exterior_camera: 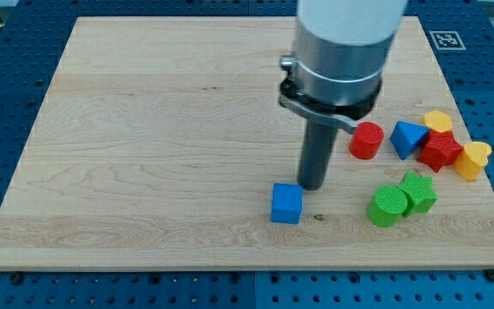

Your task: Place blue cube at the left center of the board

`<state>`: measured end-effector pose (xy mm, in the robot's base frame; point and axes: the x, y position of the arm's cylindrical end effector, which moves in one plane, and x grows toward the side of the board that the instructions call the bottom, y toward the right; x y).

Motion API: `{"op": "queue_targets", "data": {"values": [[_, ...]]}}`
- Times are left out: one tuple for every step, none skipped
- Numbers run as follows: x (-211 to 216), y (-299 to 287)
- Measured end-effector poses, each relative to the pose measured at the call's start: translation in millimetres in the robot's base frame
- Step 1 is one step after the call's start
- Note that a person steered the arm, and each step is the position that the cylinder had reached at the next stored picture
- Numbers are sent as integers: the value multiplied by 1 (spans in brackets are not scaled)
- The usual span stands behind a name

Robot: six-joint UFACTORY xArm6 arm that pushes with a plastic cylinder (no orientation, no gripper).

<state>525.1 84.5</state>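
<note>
Hand-less, my tip [312, 186] sits just beside the small blue plastic cube [286, 204], at its upper right, gripping nothing. That cube lies right of centre on the wooden desk [144, 129], so the whole push toward the left centre remains.

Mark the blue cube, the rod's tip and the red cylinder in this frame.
blue cube [286, 204], camera view, front face.
my tip [312, 187], camera view, rod's very end, just upper right of the cube.
red cylinder [367, 141], camera view, side wall.
</note>
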Motion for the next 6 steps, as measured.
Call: {"op": "queue_targets", "data": {"values": [[2, 15], [15, 0], [31, -28], [41, -49], [48, -49], [62, -61]]}}
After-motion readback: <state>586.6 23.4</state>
